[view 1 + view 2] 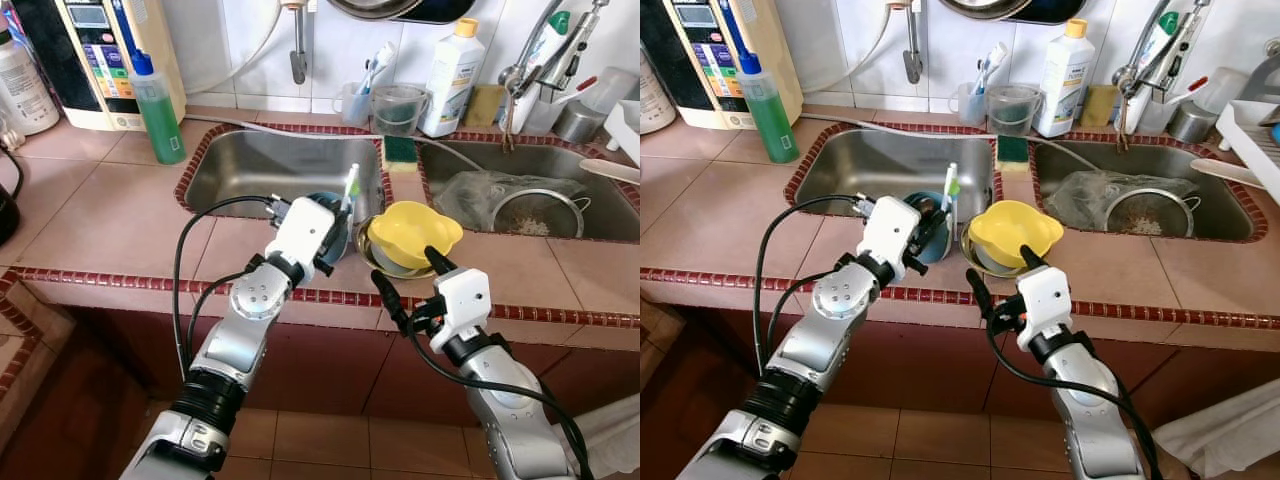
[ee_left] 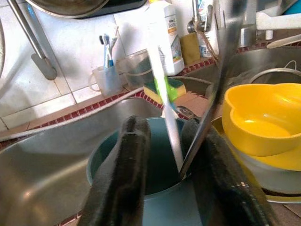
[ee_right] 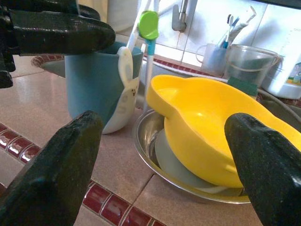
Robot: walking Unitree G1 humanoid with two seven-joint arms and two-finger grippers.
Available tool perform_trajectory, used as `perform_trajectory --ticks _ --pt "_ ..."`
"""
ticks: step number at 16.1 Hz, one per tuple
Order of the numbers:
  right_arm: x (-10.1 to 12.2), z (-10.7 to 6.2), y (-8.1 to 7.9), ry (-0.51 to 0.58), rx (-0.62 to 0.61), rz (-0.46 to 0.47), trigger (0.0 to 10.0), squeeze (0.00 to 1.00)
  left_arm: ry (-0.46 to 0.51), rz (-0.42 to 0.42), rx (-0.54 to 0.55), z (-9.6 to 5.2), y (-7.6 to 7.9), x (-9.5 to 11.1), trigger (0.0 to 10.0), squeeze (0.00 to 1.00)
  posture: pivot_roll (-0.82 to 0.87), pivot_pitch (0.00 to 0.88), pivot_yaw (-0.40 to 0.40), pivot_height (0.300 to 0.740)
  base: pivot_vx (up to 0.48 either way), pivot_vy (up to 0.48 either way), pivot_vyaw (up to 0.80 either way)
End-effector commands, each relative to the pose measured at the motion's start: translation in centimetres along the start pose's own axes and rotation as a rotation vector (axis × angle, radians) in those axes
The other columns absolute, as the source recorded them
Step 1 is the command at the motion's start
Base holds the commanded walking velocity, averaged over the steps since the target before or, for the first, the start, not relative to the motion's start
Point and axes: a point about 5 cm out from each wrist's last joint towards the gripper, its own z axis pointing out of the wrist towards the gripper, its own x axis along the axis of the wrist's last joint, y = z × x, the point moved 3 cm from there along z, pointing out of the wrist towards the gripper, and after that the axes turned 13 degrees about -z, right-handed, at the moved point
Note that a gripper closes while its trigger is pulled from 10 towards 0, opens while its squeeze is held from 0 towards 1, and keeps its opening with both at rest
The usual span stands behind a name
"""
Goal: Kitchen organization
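A blue cup [image 3: 89,84] stands on the tiled counter just in front of the left sink. In it are a white and green utensil [image 2: 162,89] and a metal one. My left gripper [image 1: 332,238] is right at the cup's near rim, open, its fingers [image 2: 127,165] apart and lying over the rim. Beside the cup, a yellow bowl [image 1: 415,232] rests on a pale plate inside a metal bowl [image 3: 146,141]. My right gripper [image 1: 408,272] hovers open at the counter's front edge, its fingers spread wide and pointing at the yellow bowl without touching it.
Left sink [image 1: 270,165] is behind the cup. The right sink holds a metal strainer [image 1: 540,210]. A green soap bottle [image 1: 158,110], a sponge [image 1: 400,152], a white detergent bottle [image 1: 452,75] and a faucet [image 1: 540,50] stand along the back. Bare counter [image 1: 110,215] lies to the left.
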Motion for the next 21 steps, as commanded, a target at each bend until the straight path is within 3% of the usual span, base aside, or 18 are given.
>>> perform_trajectory --ticks 1,11,15,16,17,21 --pt "0.4 0.3 0.0 0.008 0.004 -0.015 10.0 0.0 0.021 0.003 0.0 0.1 -0.2 0.9 0.0 0.0 -0.03 0.037 0.015 0.74 0.0 0.0 0.0" --pt "0.6 0.9 0.1 0.018 0.023 -0.026 10.0 0.0 0.031 0.01 -0.013 -0.2 -0.5 1.6 0.0 0.0 -0.02 0.037 -0.007 0.74 0.0 0.0 0.0" --pt "0.7 1.0 0.1 0.022 0.028 -0.036 10.0 0.0 0.018 0.014 -0.075 0.0 0.0 2.0 0.0 0.0 -0.02 0.037 -0.009 0.74 0.0 0.0 0.0" --pt "0.7 1.0 0.1 0.021 0.029 -0.036 10.0 0.0 -0.005 0.02 -0.126 -0.1 0.5 1.9 7.7 0.0 -0.02 0.035 -0.01 0.74 0.0 0.0 0.0" --pt "0.7 1.0 0.1 0.02 0.029 -0.039 10.0 0.0 -0.021 0.021 -0.174 -0.2 1.0 1.8 10.0 0.0 -0.03 0.036 -0.01 0.74 0.0 0.0 0.0" --pt "0.7 1.1 0.1 0.022 0.03 -0.042 10.0 0.0 -0.022 0.016 -0.272 -0.3 1.6 2.8 10.0 0.0 -0.02 0.028 -0.008 0.74 0.0 0.0 0.0"
